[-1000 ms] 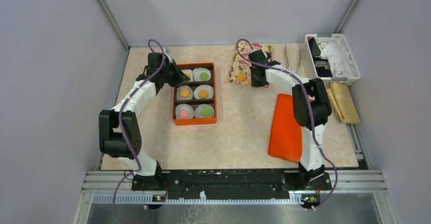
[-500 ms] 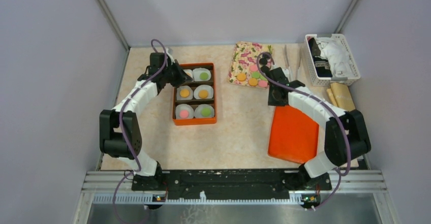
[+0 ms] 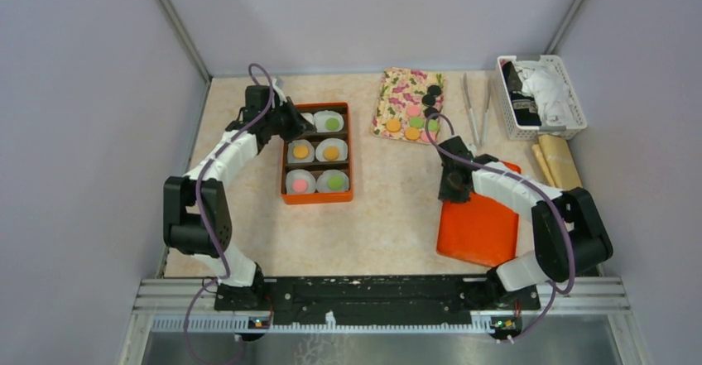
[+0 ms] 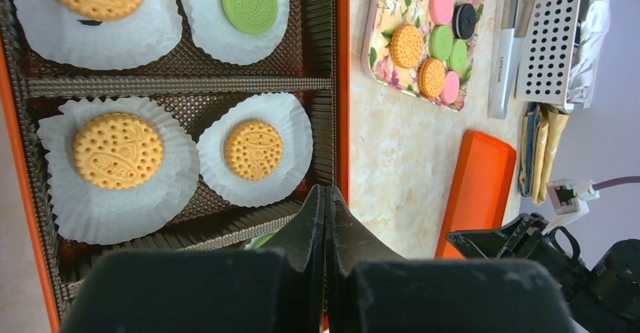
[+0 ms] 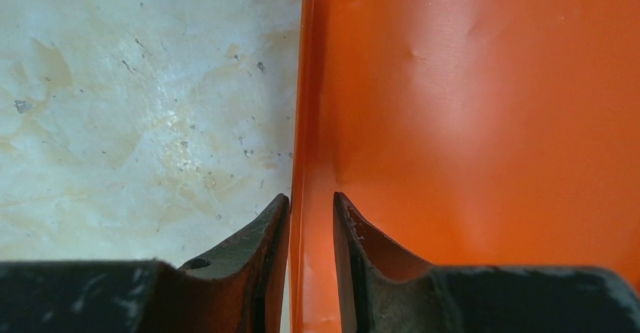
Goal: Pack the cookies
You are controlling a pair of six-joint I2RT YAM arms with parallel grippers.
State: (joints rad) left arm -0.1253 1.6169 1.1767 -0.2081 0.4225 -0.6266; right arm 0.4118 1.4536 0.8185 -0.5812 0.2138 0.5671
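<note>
Cookies [image 3: 411, 121] crowd the floral tray [image 3: 401, 88] at one o'clock. Our left end effector [image 4: 326, 197] is clenched; whether the right end effector [image 5: 311, 208] grips the orange lid [image 3: 484, 224], we cannot tell.

Bright, even light; soft shadows, mostly sharp.

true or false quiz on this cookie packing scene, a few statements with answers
1. All six paper cups in the orange box hold cookies. True.
2. The left tool is wide open. False: its fingers are pressed together.
3. The floral tray is empty. False: cookies remain on it.
4. The right tool is at the orange lid's edge. True.
5. The tongs lie in the white basket. False: they lie on the table.
</note>
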